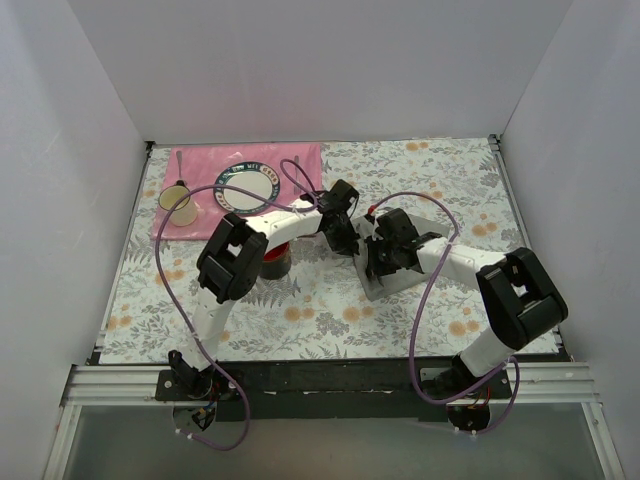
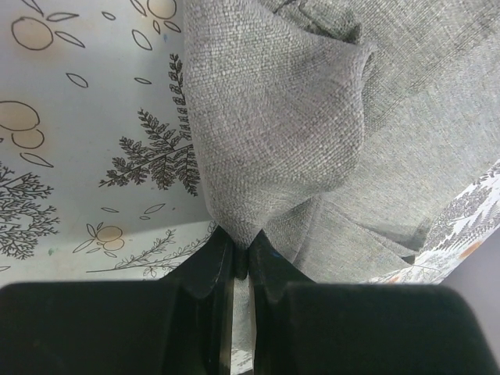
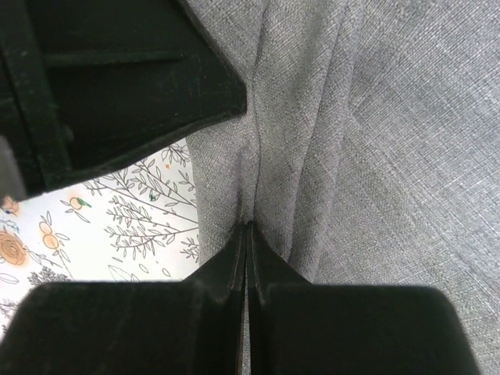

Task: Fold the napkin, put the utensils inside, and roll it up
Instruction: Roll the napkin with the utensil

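The grey napkin lies on the flowered tablecloth at centre right, bunched where both grippers meet. In the left wrist view my left gripper is shut on a raised fold of the napkin. In the right wrist view my right gripper is shut on a pinched ridge of the napkin, with the left gripper's black body close above it. From the top, the left gripper and right gripper are almost touching. A slim utensil seems to stand in the mug, too small to be sure.
A pink placemat at the back left carries a white plate with a green rim and a pale yellow mug. A dark round object sits under the left arm. White walls enclose three sides.
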Robot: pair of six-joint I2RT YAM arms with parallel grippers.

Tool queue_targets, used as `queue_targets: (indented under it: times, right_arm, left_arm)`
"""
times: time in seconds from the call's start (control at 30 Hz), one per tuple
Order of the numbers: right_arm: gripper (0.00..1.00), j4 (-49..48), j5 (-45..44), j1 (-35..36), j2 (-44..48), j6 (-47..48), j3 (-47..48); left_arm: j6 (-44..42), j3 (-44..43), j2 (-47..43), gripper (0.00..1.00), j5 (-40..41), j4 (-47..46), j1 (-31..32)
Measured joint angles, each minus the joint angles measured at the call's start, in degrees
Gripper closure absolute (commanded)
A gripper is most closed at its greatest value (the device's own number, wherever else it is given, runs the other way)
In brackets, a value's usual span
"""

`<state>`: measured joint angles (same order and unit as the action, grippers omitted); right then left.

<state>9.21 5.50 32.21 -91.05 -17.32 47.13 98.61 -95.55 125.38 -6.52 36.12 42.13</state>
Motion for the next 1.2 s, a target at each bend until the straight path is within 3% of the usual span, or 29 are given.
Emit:
queue_targets:
  times: [0.3,0.5,0.63,0.83,1.0,1.2]
  right_arm:
    - [0.81,3.5,-1.0,1.4,5.6,3.5,-2.1]
    - [0.63,4.1,-1.2,3.2,8.6,4.7,-2.1]
    - [0.44,4.0,-1.7,4.4,10.8,6.0,-2.1]
    - [0.29,3.0,-4.9,8.7,10.1,8.1,-2.1]
    - [0.29,-0.5,-12.3,13.0,8.1,8.6,-2.1]
    - [0.44,-5.0,-19.4,15.9,5.4,9.4,-2.4]
  left_arm:
    - [0.1,-5.3,2.6,1.0,-0.3,6.6,0.4]
    - [-0.2,-6.6,3.2,1.0,-0.4,8.0,0.4]
    - [-0.3,-6.6,3.3,1.0,-0.6,8.0,0.4]
    - [-0.7,-6.9,3.5,1.0,-1.6,8.5,0.3]
    - [-1.1,-8.1,4.1,1.0,-2.5,10.0,0.3]
    - [-1.4,-8.4,4.3,1.0,-3.6,10.8,0.2]
